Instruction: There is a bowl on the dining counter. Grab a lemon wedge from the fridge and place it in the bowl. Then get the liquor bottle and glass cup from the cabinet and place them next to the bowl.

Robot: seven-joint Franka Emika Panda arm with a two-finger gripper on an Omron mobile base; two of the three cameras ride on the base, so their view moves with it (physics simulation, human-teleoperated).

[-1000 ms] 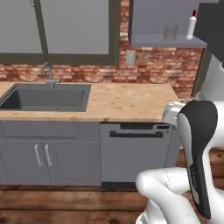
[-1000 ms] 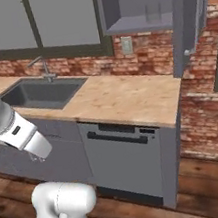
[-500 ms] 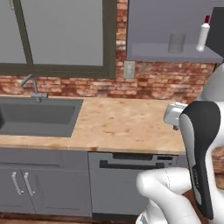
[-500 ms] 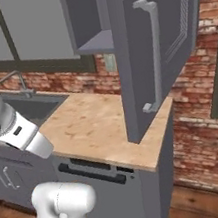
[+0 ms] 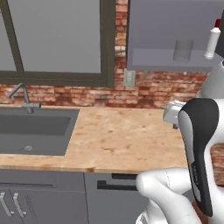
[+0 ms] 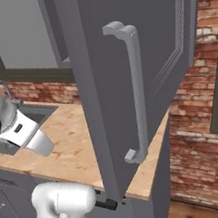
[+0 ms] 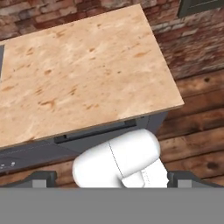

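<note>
Left base view shows the liquor bottle (image 5: 212,42) and glass cup (image 5: 183,50) standing apart on the open cabinet (image 5: 175,59) shelf above the tabletop (image 5: 127,140); my pincer (image 7: 111,178) is spread empty, so I should rise level with the shelf, avoiding the door (image 6: 126,77).

The cup (image 5: 183,50) and bottle (image 5: 211,42) stand side by side in the cabinet (image 5: 175,65), above the worktop (image 5: 127,140); the sink (image 5: 30,131) lies left.
</note>
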